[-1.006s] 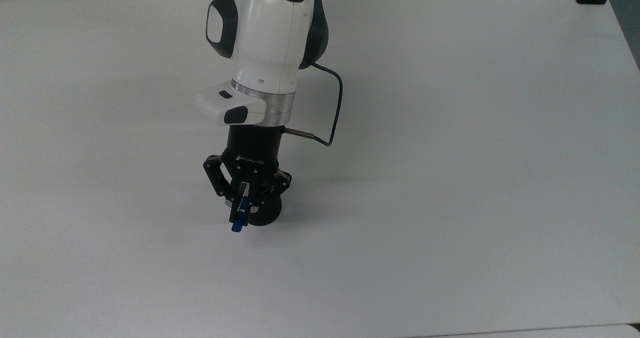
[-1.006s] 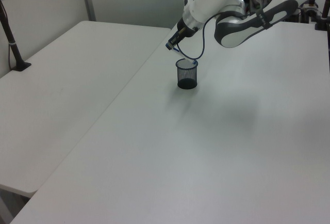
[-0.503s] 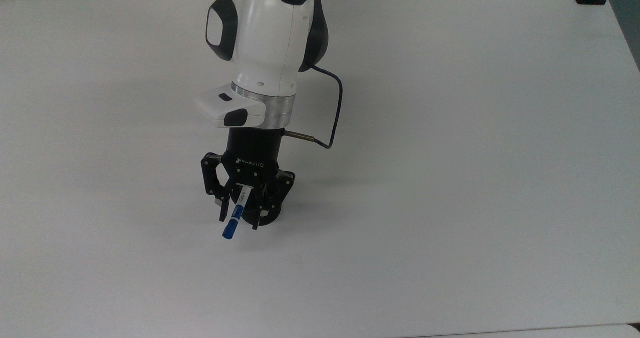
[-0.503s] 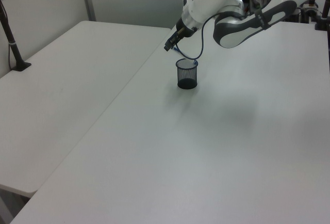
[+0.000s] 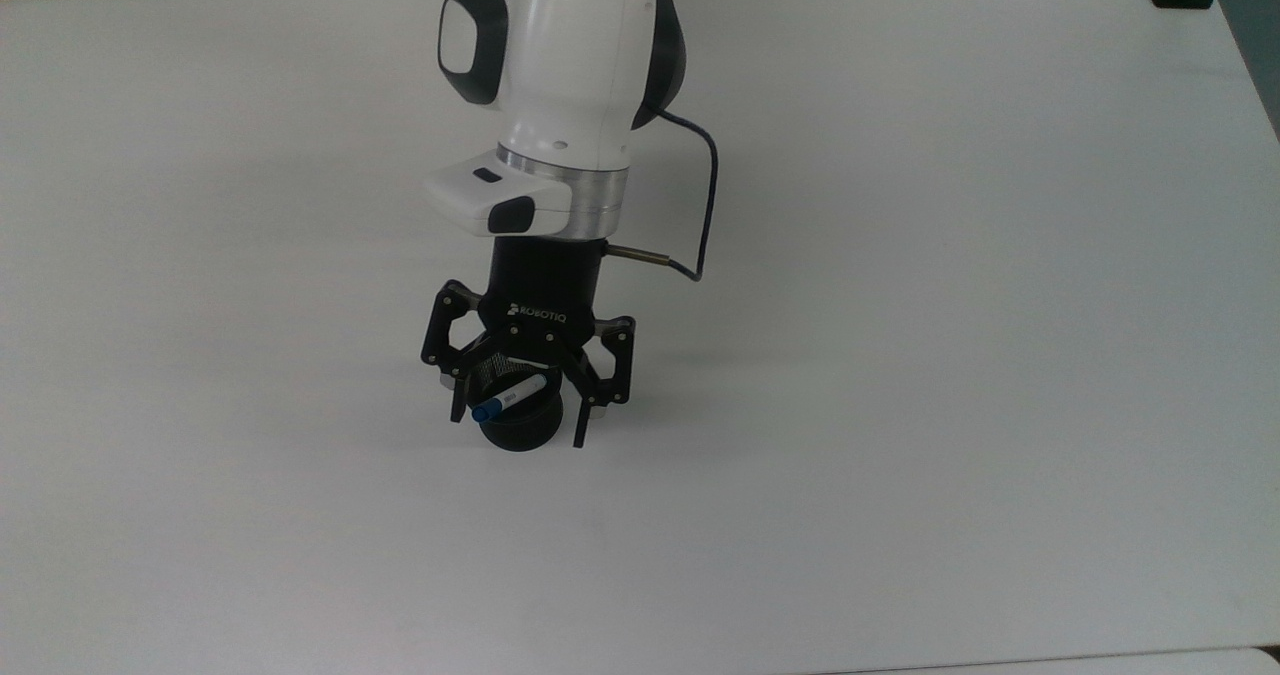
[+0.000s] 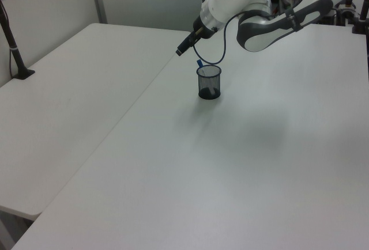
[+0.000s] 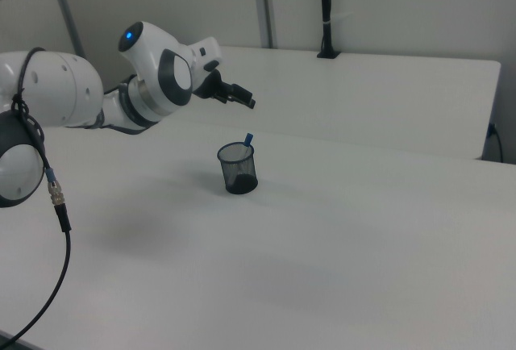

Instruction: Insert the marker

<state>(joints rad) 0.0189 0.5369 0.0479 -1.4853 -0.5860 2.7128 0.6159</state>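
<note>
The marker [image 5: 512, 396] leans inside the black mesh cup [image 5: 525, 437], free of my gripper. Its blue cap [image 6: 199, 63] sticks up over the rim at the left view's left; in the right view the cap [image 7: 248, 138] pokes out at the cup's [image 7: 238, 169] upper right. My gripper [image 5: 517, 427] hangs above the cup [image 6: 209, 83] with its jaws spread wide and nothing between them. In the left view the gripper [image 6: 180, 50] sits up and to the left of the cup, well apart from it. The right view places the gripper [image 7: 249, 103] above the cup.
The cup stands alone on a wide white table [image 5: 900, 355]. A second white table [image 6: 69, 100] adjoins it at the left view's left. A black post [image 7: 325, 11] is clamped at the far table edge in the right view.
My gripper went from shut on the marker to open. The marker dropped into the cup and leans there. The gripper has lifted away from the cup.
</note>
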